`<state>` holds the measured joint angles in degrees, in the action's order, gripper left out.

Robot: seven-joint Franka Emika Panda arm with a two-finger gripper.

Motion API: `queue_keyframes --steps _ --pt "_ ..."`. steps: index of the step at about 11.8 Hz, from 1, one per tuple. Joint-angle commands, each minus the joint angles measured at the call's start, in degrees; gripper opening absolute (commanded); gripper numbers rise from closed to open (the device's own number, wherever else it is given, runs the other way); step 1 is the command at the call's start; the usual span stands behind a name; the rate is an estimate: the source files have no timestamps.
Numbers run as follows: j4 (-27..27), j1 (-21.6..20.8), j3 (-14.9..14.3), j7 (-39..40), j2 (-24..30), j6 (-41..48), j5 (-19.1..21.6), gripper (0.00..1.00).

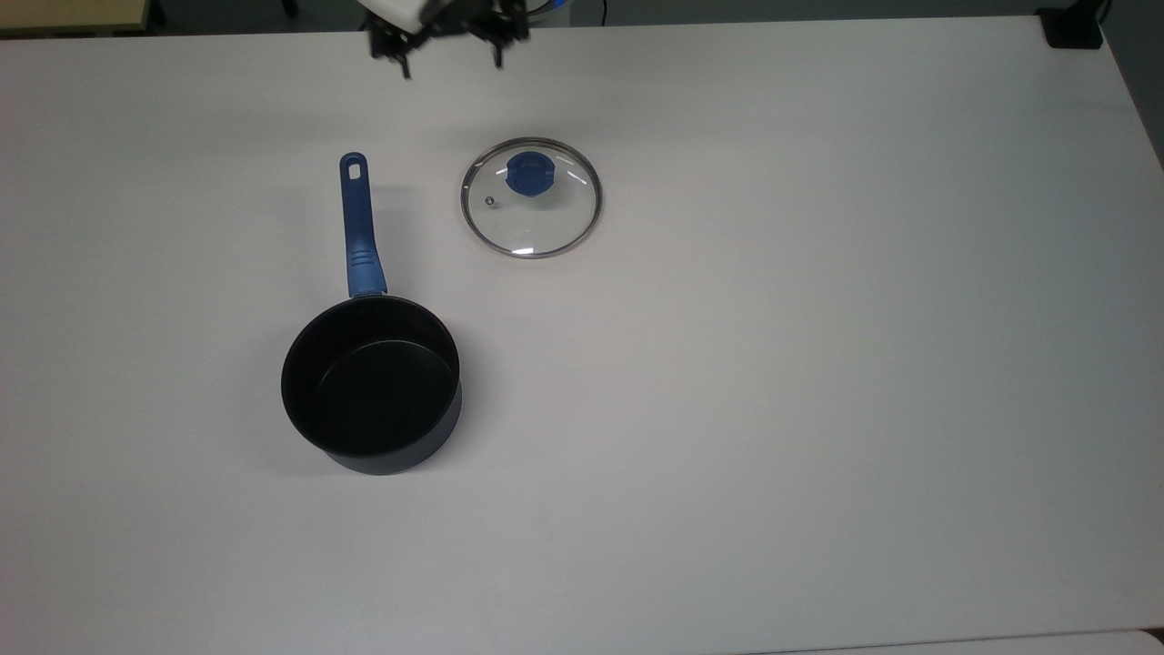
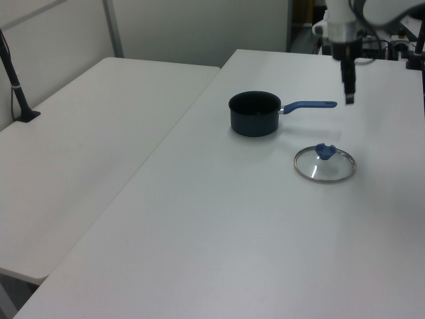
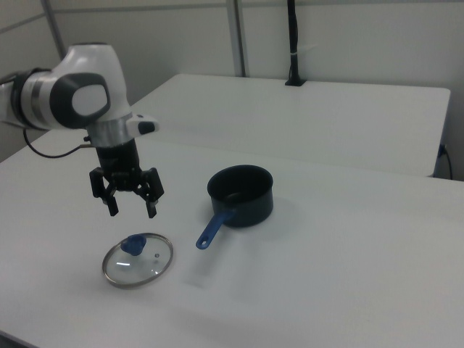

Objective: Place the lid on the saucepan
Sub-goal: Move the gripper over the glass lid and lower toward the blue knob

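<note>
The saucepan stands upright on the white table, black inside, with its blue handle pointing toward the top view's upper edge. The glass lid with a blue knob lies flat on the table to the handle's right in the top view, apart from the pan. My gripper hovers open and empty above the table, beyond the lid, near the top view's upper edge. In the right view the gripper hangs just above the lid, left of the saucepan. The left view shows the gripper beyond the lid and the saucepan.
A second white table adjoins on the left view's left, with a black post clamped at its far side. A black clamp sits at the top view's upper right table corner. Bare tabletop surrounds the pan and lid.
</note>
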<state>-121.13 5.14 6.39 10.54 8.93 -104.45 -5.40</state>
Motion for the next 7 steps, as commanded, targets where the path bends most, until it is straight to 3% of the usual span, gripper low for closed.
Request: queue_keyframes --steps 1,7 --pt "-6.3 -1.2 3.7 -8.9 -3.4 -12.2 0.7 1.0" --pt "-6.0 -2.2 6.2 -15.9 -10.4 -19.3 0.7 1.0"
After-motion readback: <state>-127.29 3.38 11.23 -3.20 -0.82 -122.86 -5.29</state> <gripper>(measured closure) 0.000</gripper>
